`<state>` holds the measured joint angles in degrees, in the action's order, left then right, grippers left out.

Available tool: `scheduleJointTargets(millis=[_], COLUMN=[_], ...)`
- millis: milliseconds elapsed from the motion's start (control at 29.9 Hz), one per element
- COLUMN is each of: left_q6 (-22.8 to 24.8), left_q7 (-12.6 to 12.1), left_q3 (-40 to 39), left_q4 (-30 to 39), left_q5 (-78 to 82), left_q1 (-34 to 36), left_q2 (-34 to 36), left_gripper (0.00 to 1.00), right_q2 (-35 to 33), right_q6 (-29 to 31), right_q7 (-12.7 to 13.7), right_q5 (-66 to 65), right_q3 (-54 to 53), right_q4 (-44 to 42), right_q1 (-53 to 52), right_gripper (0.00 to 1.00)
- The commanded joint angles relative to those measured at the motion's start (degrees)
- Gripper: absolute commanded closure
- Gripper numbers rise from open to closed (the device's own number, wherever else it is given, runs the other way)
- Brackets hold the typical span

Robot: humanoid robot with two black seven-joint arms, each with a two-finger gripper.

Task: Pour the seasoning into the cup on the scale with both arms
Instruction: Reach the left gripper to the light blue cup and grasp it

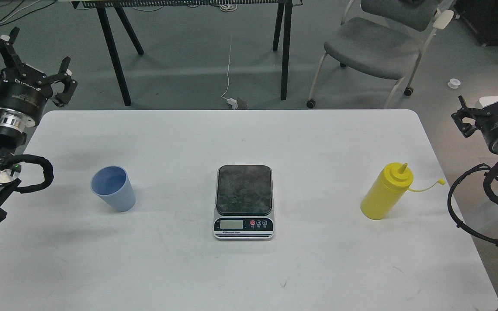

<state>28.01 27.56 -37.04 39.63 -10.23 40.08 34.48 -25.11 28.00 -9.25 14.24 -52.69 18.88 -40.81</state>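
Observation:
A light-blue ribbed cup [113,188] stands upright on the left part of the white table [231,276]. In the middle lies the scale [244,201], its dark plate bare. The yellow seasoning bottle [386,191] stands at the right, its cap hanging on a tether toward the right. My left gripper [28,60] hovers open past the table's far left corner, well away from the cup. My right gripper [491,106] is beyond the right edge, fingers spread open, holding nothing.
Black table legs [119,56] and a grey chair [374,47] stand on the floor behind the table. A white cable [229,73] runs down to a plug near the far edge. Cable loops hang from both arms at the table's sides.

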Motion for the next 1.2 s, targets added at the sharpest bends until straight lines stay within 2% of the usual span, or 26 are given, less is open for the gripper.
scheduleJointTargets(millis=[0, 167, 334, 468, 568, 702, 835, 1002, 1169], left_q6=[0.0, 0.0, 0.0, -0.8, -5.6, -8.8, -13.9, -24.6, -33.5], left_q7=[-0.2, -0.1, -0.3, 0.2, 0.2, 0.3, 0.3, 0.0, -0.2], left_q3=[0.1, 0.0, 0.5, -0.1, 0.4, 0.6, 1.9, 6.3, 13.5], left_q4=[0.0, 2.1, 17.7, 25.6, 26.7, 27.8, 27.8, 26.9, 21.7], left_q5=[0.0, 0.0, 2.4, 18.5, 30.7, 47.7, 71.4, 92.5, 101.8], left_q1=[-0.1, -1.0, -5.4, -5.6, -5.7, -6.1, -7.5, -8.2, -8.1], left_q2=[0.1, 1.0, 9.9, 13.7, 15.7, 18.3, 19.1, 19.1, 19.1], left_gripper=[0.01, 0.01, 0.01, 0.01, 0.02, 0.02, 0.03, 0.03, 0.04], right_q2=[0.1, 0.0, -1.0, -1.1, -1.1, -1.1, -1.4, -2.6, -3.1], right_q6=[0.0, 0.0, 0.0, 0.0, 0.0, 0.0, 0.0, 0.0, 0.0], right_q7=[-0.2, -0.2, -0.2, -0.2, -0.2, -0.2, -0.3, -0.3, -0.3], right_q5=[0.0, 0.2, 0.2, 0.2, 0.2, 0.2, 0.2, 0.2, 0.3], right_q3=[0.1, 0.0, -0.3, -0.4, -0.4, -0.5, -0.7, -0.9, -1.0], right_q4=[0.4, 1.1, 3.2, 4.3, 5.2, 6.9, 8.4, 9.8, 9.9], right_q1=[0.1, 0.2, 0.5, 1.0, 1.4, 2.4, 3.1, 3.5, 4.3], right_gripper=[0.00, 0.00, 0.00, 0.00, 0.00, 0.00, 0.00, 0.00, 0.00])
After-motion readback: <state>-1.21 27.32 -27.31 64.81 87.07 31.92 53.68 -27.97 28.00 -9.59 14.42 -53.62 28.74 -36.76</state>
